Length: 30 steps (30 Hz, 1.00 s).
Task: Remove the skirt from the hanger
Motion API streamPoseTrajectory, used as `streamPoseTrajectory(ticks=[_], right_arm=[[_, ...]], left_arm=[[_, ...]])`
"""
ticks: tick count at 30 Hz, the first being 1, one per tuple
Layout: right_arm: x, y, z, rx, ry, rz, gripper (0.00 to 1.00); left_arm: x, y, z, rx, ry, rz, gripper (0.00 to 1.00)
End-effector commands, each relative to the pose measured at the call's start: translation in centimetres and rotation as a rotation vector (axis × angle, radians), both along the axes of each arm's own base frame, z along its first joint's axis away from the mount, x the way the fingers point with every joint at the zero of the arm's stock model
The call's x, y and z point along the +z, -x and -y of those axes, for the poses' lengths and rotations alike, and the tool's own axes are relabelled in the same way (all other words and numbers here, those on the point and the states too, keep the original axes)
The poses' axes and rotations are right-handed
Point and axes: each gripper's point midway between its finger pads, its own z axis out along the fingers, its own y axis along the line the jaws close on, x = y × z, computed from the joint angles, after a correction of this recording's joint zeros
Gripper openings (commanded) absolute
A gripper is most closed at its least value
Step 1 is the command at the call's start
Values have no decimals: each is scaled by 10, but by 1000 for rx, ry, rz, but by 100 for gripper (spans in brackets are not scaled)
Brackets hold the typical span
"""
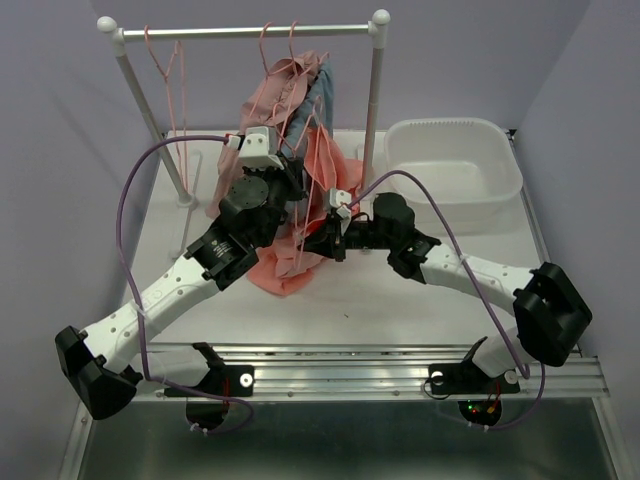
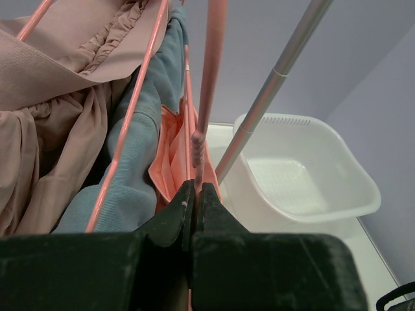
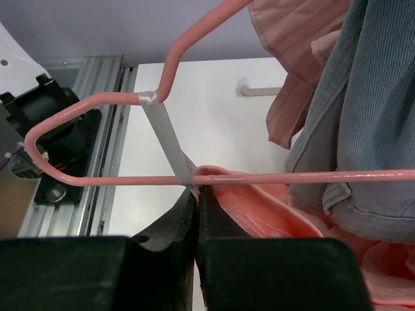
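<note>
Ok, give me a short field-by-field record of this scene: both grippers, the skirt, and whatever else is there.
left gripper: shut on thin pink wire hanger
right gripper: shut on coral fabric skirt beside the hanger's lower bar
skirt status: not yet off hanger
rail: metal clothes rail carrying dusty pink garment, blue-grey garment
tub: white plastic tub, far right, empty

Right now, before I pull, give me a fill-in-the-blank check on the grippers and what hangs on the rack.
The left gripper is shut on a pink ____. The right gripper is shut on the coral ____. Between the dusty pink garment and the coral one hangs a ____ garment. The white basin sits nearer the ____ arm.
Missing words: hanger; skirt; blue; right.
</note>
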Motion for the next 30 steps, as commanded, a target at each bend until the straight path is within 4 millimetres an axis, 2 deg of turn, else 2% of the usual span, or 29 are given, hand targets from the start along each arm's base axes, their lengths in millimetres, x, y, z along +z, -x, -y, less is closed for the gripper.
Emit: streamPoseTrajectory(ticks=[1, 9, 16, 21, 30], right_arm=[[30, -2, -3, -16, -63, 59, 1], [45, 14, 8, -1, -54, 57, 1], [40, 31, 13, 52, -12, 49, 1], [32, 45, 12, 94, 21, 49, 1], [41, 60, 11, 140, -4, 69, 1]], left_arm=[[40, 1, -9, 40, 104, 104, 0], [14, -21, -16, 185, 51, 55, 0], [3, -40, -15, 272, 35, 34, 0], [3, -44, -22, 336, 50, 36, 0], [-18, -49, -27, 398, 38, 16, 0]])
